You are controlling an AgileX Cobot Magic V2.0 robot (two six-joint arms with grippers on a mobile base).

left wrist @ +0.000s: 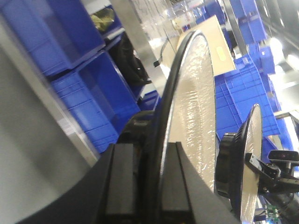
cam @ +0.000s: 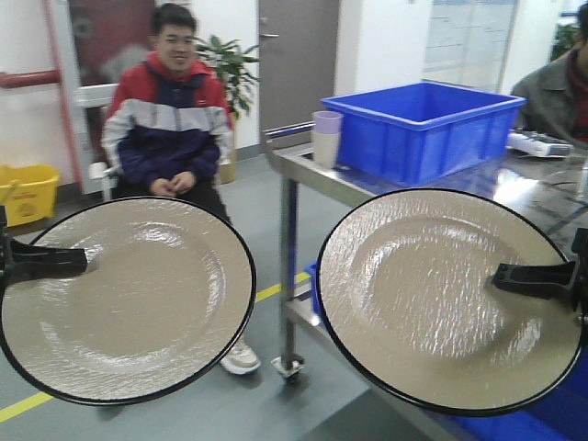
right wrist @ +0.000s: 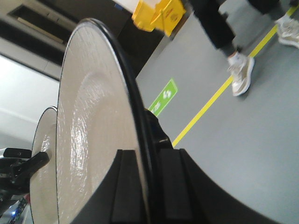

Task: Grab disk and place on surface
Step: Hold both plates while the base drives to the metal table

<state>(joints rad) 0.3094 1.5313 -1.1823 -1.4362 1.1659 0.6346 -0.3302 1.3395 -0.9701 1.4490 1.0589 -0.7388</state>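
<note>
Our left claw [left wrist: 150, 182] is clamped on the left disk [cam: 129, 294] at its nine o'clock rim, our right claw [right wrist: 147, 186] on the right disk [cam: 432, 294] at three o'clock. Both disks hang upright. We should tip them flat before lowering; a steel tabletop is partly in view behind the right disk.

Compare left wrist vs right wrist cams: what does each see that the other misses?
Left wrist only: stacked blue crates. Right wrist only: yellow bucket, green floor sign, yellow floor line, someone's sneaker. Both: a disk seen edge-on in that arm's grip, left disk between the left fingers, right disk between the right fingers, with the other arm's disk behind it.
</note>
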